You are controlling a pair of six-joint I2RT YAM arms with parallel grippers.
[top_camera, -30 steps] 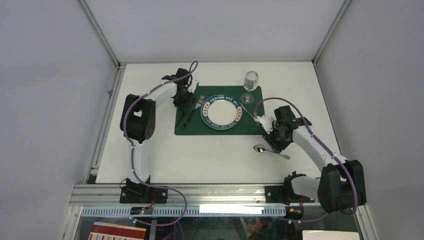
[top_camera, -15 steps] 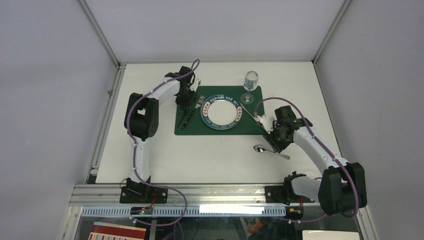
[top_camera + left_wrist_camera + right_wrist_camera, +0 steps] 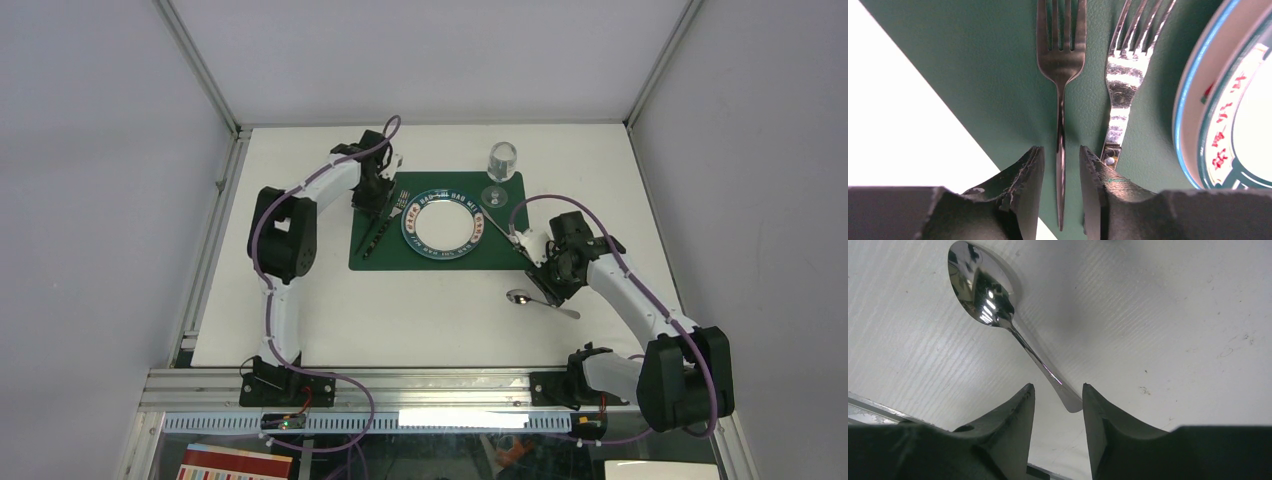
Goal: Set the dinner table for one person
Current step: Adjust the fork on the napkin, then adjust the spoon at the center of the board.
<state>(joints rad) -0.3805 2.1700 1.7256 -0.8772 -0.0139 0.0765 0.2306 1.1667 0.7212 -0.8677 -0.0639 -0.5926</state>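
The white dinner table holds a dark green placemat with a patterned plate. A knife lies right of the plate. My left gripper is open at the mat's far left. In the left wrist view its jaws straddle the thin handle of a dark fork, with a gap on each side. A shiny fork lies beside it, next to the plate. My right gripper is open over a spoon. The spoon's handle end lies between the jaws.
A clear stemmed glass stands at the placemat's far right corner. Aluminium framing runs along the table's left edge and also along its near edge. Grey walls close in the back and sides.
My left gripper has moved a little farther away along the placemat's left side, near the fork heads. The right gripper has stayed over the spoon.
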